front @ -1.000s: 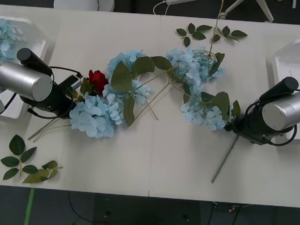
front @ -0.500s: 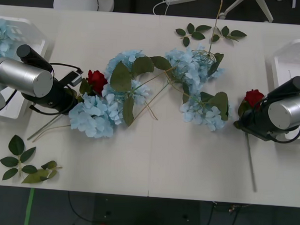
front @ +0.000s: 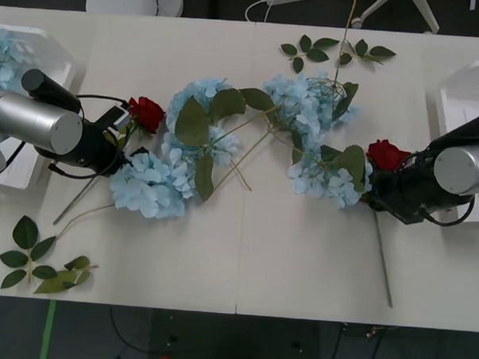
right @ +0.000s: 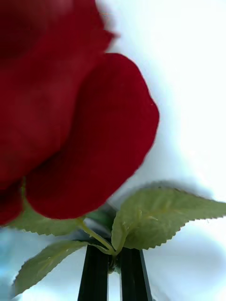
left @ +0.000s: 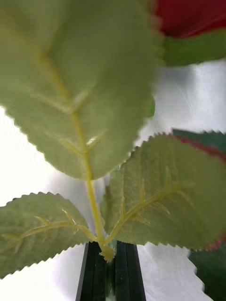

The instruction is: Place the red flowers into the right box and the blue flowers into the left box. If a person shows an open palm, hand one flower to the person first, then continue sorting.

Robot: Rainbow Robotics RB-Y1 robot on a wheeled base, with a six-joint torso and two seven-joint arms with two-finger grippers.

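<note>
Stems [right: 111, 257] are the weak point: each tool, right [front: 380, 192] and left [front: 114, 139], is closed on a rose, the right rose [front: 386, 154] near the right box [front: 458, 90], the left one [front: 146, 113] beside blue flowers [front: 149, 185] on the left part of the tabletop [front: 244, 251]. Thin stems could slip or snag neighbouring leaves. Farther off, the left box [front: 58, 52] is partly hidden behind the arm.

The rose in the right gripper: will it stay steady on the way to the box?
Probably not fully. The right gripper pinches the red rose just under its head, so the long thin stem trails free and may swing. It looks light, so slipping seems unlikely.
</note>
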